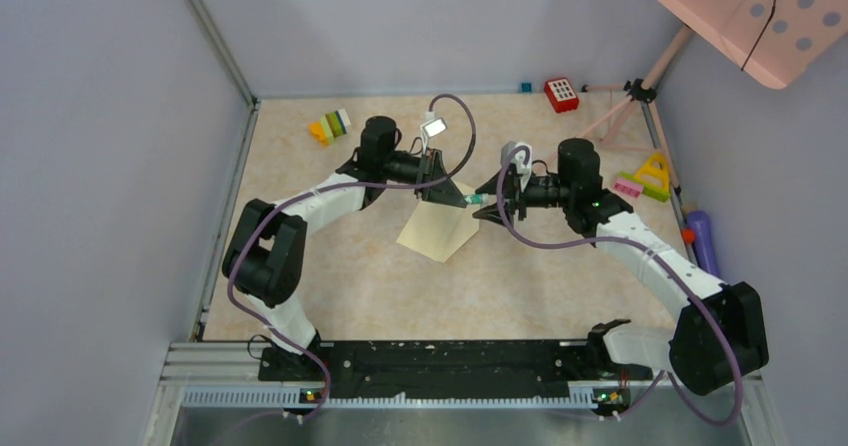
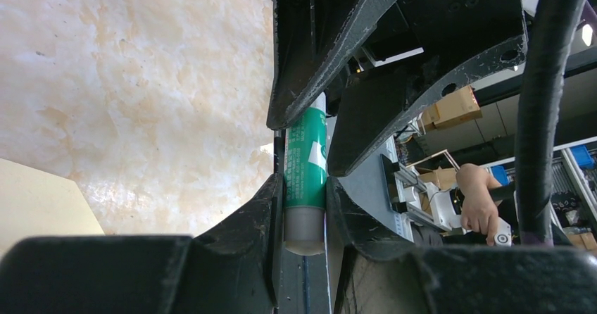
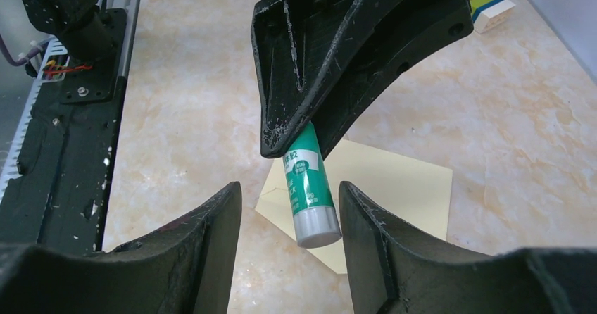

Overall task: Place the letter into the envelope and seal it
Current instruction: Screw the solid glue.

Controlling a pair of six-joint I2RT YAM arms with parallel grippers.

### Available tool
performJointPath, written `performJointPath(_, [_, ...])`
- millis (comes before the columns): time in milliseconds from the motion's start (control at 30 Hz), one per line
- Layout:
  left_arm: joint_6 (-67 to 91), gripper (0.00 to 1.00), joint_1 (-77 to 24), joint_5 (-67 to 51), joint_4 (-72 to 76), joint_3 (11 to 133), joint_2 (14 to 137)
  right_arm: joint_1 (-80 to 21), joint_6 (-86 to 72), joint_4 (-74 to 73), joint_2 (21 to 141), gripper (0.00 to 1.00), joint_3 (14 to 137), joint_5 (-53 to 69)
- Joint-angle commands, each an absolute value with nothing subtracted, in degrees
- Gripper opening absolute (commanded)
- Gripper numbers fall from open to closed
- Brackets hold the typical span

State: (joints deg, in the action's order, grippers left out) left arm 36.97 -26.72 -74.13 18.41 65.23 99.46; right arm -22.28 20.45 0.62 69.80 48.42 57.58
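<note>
Marbled beige counter point(image 1: 330, 276), grey walls point(image 1: 100, 166) round it. Left arm point(image 1: 330, 201) and right arm point(image 1: 650, 251) both reach inward from the near edge, elbows out. Their wrists lie nearly level and point at each other over mid-counter, tips almost meeting. Beneath them is the envelope point(image 1: 435, 236): pale yellow-cream paper, flat on the counter, turned corner-on to the arms, plain face, crisp edges. The flap can't be made out in any view. The right wrist view shows most of it, lying below and beyond the stick. The left wrist view catches one corner only, at its lower left. Only the overhead view places it near mid-counter, its far edge under the two wrists. A green glue stick point(image 3: 308, 180) with white print and a grey end spans the gap between the wrists. Left fingers point(image 3: 303, 67) are clamped on its barrel, as seen from both wrist cameras. Right fingers point(image 3: 211, 236) stand parted either side of the grey end, with a clear gap on one side and the other close; no grip seen. Small items: stacked toy blocks point(image 1: 330, 126) far left, red toy point(image 1: 561, 94) at the back.
</note>
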Motion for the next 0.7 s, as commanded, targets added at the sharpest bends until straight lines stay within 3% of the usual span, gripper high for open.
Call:
performJointPath(0, [37.9, 0.11, -26.8, -75.7, 22.9, 65.0, 96.8, -22.4, 21.6, 3.1, 70.0, 0.5, 48.9, 57.8])
performJointPath(100, [37.8, 0.11, -27.0, -75.8, 23.0, 65.1, 97.0, -22.4, 21.6, 2.9, 70.1, 0.41, 49.2, 59.4])
performJointPath(200, [37.9, 0.11, -27.0, -76.1, 22.9, 65.2, 97.3, -22.4, 22.3, 2.7, 70.0, 0.22, 49.2, 60.1])
performJointPath(367, [38.3, 0.14, -27.3, -76.9, 23.0, 65.5, 97.8, -22.4, 24.0, 1.4, 69.7, 0.0, 49.4, 61.7])
performJointPath(433, [38.4, 0.26, -27.3, -77.3, 23.0, 65.6, 97.8, -22.4, 24.7, 0.6, 69.3, 0.0, 49.5, 61.9])
performJointPath(500, [38.5, 0.5, -27.3, -77.6, 23.0, 65.8, 97.8, -22.4, 27.2, -3.0, 69.0, 0.0, 50.1, 62.4])
performJointPath(533, [38.4, 0.57, -27.3, -77.8, 23.0, 66.0, 97.7, -22.4, 29.9, -5.7, 68.9, 0.0, 50.8, 63.0])
performJointPath(600, [37.9, 0.68, -27.3, -77.9, 22.0, 66.3, 97.5, -22.5, 36.2, -13.6, 69.2, 0.0, 52.7, 64.1])
performJointPath(667, [35.8, 0.72, -27.3, -78.4, 19.1, 67.2, 97.5, -22.5, 40.6, -19.5, 70.2, 0.0, 54.6, 64.6])
